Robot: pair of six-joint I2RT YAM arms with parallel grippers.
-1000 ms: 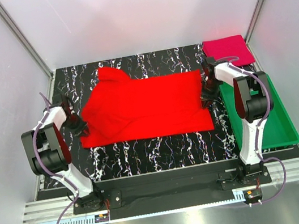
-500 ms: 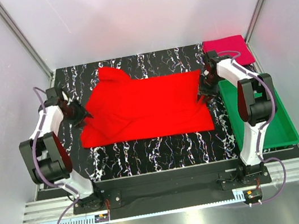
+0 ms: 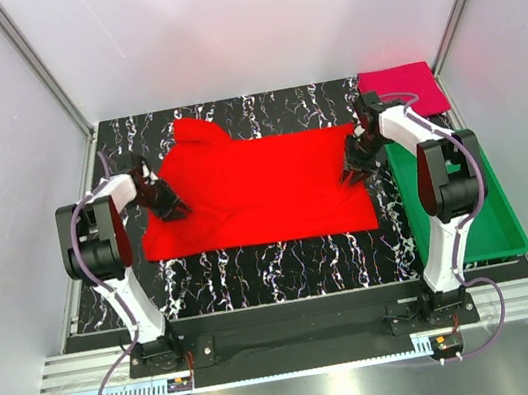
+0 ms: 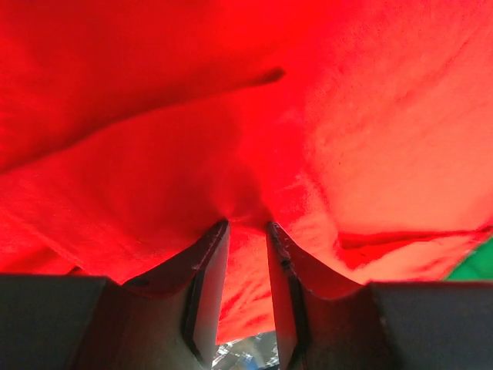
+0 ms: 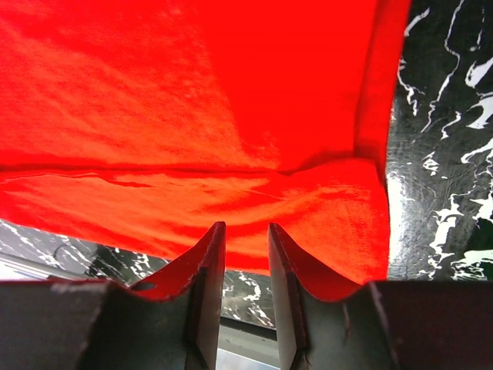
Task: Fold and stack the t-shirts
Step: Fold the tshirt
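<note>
**Left claw.** Inspect the left claw in its wrist view. Its two fingers taper to thin, curved tips and stand a narrow gap apart. The tips press into the bright red t-shirt, and soft creases run out from them across the matte weave. You cannot tell whether a fold is pinched between the tips. From above, this claw sits on the shirt's left part, with a rumpled sleeve just beside it.

**Right claw.** Inspect the right claw. Its jaws show the same narrow gap, and nothing lies between them. The cloth directly ahead is smooth, in two flat layers that meet at a straight crease. Its hemmed edge runs just to the claw's right.

**Surroundings.** The red shirt spreads between the two claws as a wide, roughly rectangular sheet. It lies on the glossy black table, which is veined with white. The rigid green tray lies outboard of the right claw, just beside it. The crimson t-shirt, folded into a flat rectangle, lies beyond the right claw, at the table's far corner.
</note>
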